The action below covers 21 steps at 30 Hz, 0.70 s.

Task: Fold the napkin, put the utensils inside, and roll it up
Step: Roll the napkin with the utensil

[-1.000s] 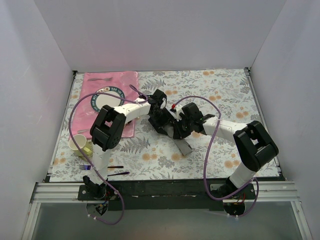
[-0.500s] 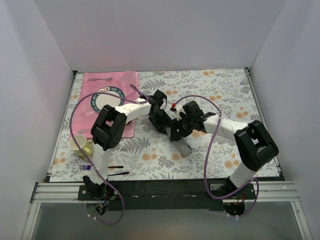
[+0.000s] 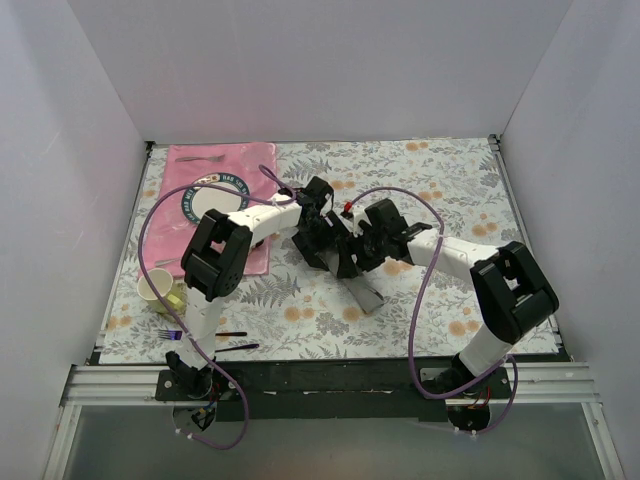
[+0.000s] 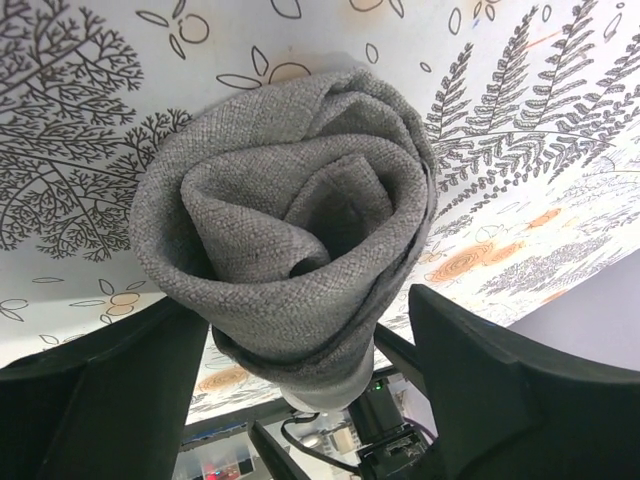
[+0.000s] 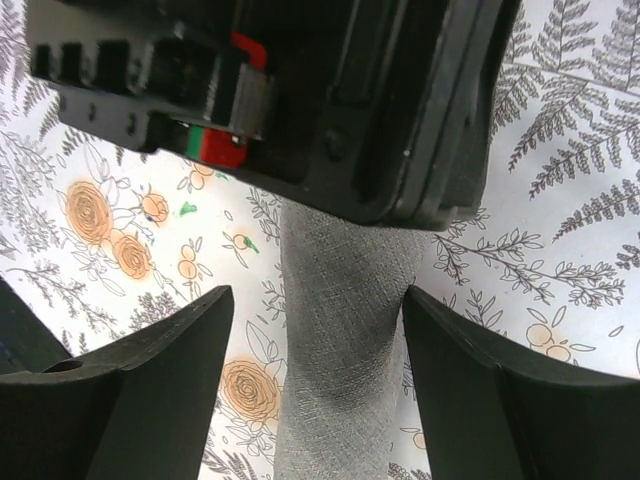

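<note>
The grey napkin (image 3: 368, 293) lies rolled into a tight tube on the flowered tablecloth at mid-table. The left wrist view looks straight at its spiral end (image 4: 290, 200). My left gripper (image 3: 325, 245) straddles that far end, jaws open; its left finger touches the cloth and there is a small gap at the right one (image 4: 305, 296). My right gripper (image 3: 350, 262) is open around the middle of the roll (image 5: 345, 340), with tablecloth showing between its left finger and the cloth (image 5: 318, 290). No orange-tan utensil shows in any view.
A pink placemat (image 3: 225, 165) with a dark-rimmed plate (image 3: 205, 198) lies at the back left. A cup (image 3: 155, 290) stands at the left edge. A purple-handled fork (image 3: 170, 335) and a thin black utensil (image 3: 235, 347) lie near the front edge.
My right gripper has hardly moved. The roll and the left arm have hardly moved.
</note>
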Each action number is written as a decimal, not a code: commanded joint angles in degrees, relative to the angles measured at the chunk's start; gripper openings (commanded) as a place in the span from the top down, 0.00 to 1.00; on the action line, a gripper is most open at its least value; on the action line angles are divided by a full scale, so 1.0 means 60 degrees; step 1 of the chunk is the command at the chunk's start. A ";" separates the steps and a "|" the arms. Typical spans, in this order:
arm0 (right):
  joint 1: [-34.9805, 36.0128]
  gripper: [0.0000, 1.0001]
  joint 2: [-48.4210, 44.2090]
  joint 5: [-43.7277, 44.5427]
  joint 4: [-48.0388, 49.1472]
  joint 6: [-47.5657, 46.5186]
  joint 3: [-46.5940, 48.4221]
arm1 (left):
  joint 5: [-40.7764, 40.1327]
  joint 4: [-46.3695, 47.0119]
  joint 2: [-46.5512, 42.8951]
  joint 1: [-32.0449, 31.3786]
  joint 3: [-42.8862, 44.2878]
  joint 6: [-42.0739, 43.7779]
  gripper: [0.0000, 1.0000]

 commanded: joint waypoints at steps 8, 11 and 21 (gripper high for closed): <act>-0.0081 0.19 -0.1391 0.0340 -0.0226 0.0415 0.0632 | 0.0247 -0.0205 -0.1929 0.0599 -0.0317 0.0218 0.12; -0.0183 0.18 -0.1581 0.0267 -0.0446 0.0401 0.0690 | 0.0276 -0.0249 -0.2632 0.0922 -0.0551 0.0277 0.11; -0.0988 0.12 -0.1101 -0.0522 -0.0783 0.0181 0.1055 | 0.0877 -0.0089 -0.5137 0.1551 -0.1984 0.0087 0.10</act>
